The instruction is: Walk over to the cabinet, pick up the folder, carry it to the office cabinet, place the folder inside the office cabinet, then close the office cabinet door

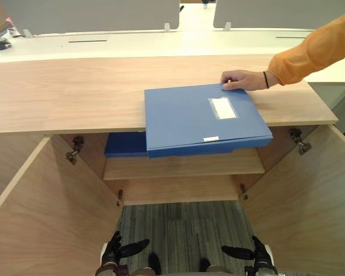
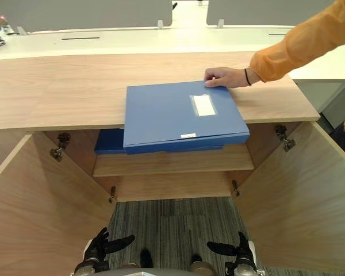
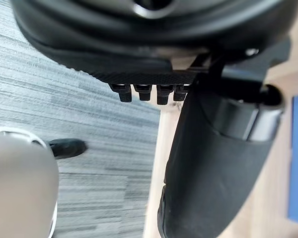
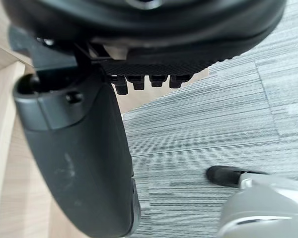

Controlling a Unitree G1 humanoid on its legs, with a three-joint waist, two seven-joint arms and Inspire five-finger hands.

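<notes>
"Bright?"

"Yes, even light from overhead. The pale white desk (image 1: 132, 41) at 12 o'clock nearly washes out."

"Shadows?"

"Soft shade under the light wooden surface (image 1: 69, 95), deepest below the overhanging flat blue plastic folder (image 1: 190, 121). The grey striped carpet (image 1: 184, 221) at 6 o'clock is dimmer."

— What sort of place is this?
— An office. Long white desks (image 1: 132, 41) run across the back, with grey screens (image 1: 92, 14) standing along them and a cable slot (image 1: 87, 41) cut into one top.
— And closer in?
— A low wood-laminate cabinet (image 1: 75, 92) with both doors (image 1: 46, 213) swung open and one shelf (image 1: 184, 167) inside. A blue folder (image 1: 195, 123) with a label window lies on its top, and a second folder (image 1: 125, 145) sits on the shelf.
— The floor?
— Grey striped carpet (image 1: 184, 224), laid in front of the cabinet.
</notes>
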